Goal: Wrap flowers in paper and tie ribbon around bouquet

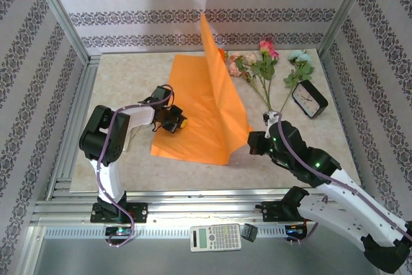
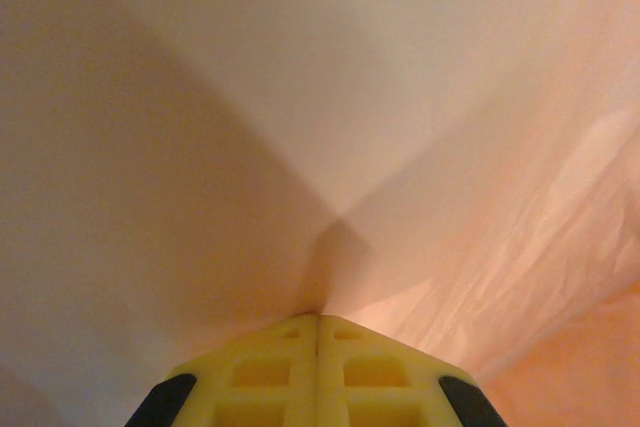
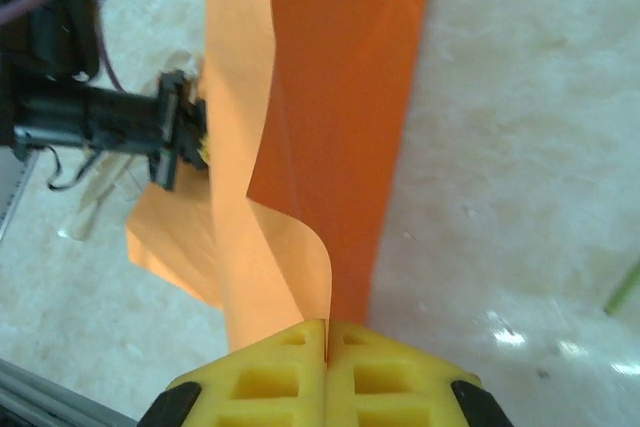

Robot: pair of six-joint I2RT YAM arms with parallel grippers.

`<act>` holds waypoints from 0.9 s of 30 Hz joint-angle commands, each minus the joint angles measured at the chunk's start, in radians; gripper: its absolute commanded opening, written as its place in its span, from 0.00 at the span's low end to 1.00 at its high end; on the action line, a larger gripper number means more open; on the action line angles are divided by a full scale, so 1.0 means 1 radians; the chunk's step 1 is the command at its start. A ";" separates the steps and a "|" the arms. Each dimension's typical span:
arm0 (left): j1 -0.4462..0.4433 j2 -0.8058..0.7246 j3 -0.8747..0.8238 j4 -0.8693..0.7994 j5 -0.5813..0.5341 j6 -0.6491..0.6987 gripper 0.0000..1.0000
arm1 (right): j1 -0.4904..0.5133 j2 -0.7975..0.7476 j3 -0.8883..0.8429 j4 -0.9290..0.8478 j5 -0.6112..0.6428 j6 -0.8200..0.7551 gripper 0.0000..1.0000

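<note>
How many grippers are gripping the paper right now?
2. The left gripper pinches the paper on its left side; the right gripper pinches its near right edge.

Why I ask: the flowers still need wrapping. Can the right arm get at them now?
Probably not yet: the right gripper is shut on the paper. Were it freed, the flowers lie just beyond it, uncovered, with nothing between.

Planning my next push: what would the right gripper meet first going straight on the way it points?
The paper: the right gripper is shut on its edge, and the raised sheet runs directly ahead. The left gripper looks off to one side, though depth is unclear.
</note>
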 commanded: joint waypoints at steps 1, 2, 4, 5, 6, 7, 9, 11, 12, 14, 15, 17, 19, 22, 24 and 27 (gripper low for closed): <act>0.056 0.071 0.020 -0.032 -0.071 0.038 0.00 | -0.005 -0.066 -0.044 -0.158 0.048 0.069 0.00; 0.067 0.087 0.040 -0.035 -0.068 0.047 0.00 | -0.005 -0.093 -0.059 -0.188 0.059 0.094 0.00; 0.086 0.129 0.086 -0.043 -0.058 0.063 0.00 | -0.005 -0.144 -0.099 -0.236 0.075 0.147 0.00; 0.093 0.147 0.103 -0.041 -0.052 0.065 0.00 | -0.005 -0.157 -0.116 -0.253 0.077 0.173 0.00; 0.100 0.169 0.123 -0.034 -0.045 0.068 0.00 | -0.005 -0.165 -0.137 -0.268 0.072 0.203 0.00; 0.105 0.186 0.146 -0.036 -0.039 0.074 0.00 | -0.006 -0.163 -0.156 -0.270 0.055 0.226 0.00; 0.115 0.210 0.195 -0.067 -0.045 0.097 0.00 | -0.006 -0.141 -0.193 -0.287 0.024 0.280 0.00; 0.128 0.217 0.227 -0.100 -0.068 0.112 0.00 | -0.004 -0.113 -0.232 -0.310 0.008 0.347 0.00; 0.135 0.217 0.237 -0.109 -0.079 0.116 0.00 | -0.005 -0.098 -0.253 -0.312 -0.003 0.369 0.00; 0.151 0.222 0.256 -0.114 -0.088 0.127 0.00 | -0.005 -0.057 -0.301 -0.269 -0.054 0.396 0.00; 0.158 0.228 0.269 -0.116 -0.083 0.136 0.00 | -0.006 -0.035 -0.314 -0.247 -0.076 0.401 0.00; 0.164 0.234 0.303 -0.124 -0.075 0.171 0.00 | -0.005 0.015 -0.315 -0.210 -0.106 0.393 0.20; 0.165 0.218 0.342 -0.163 -0.080 0.217 0.00 | -0.006 0.062 -0.277 -0.217 -0.104 0.366 0.39; 0.151 0.117 0.347 -0.199 -0.120 0.239 0.01 | -0.006 0.103 -0.183 -0.279 -0.058 0.315 0.50; 0.120 0.034 0.335 -0.233 -0.142 0.245 0.07 | -0.009 0.113 -0.105 -0.324 -0.014 0.288 0.53; 0.037 -0.056 0.296 -0.274 -0.096 0.212 0.08 | -0.043 0.135 -0.019 -0.367 0.030 0.254 0.54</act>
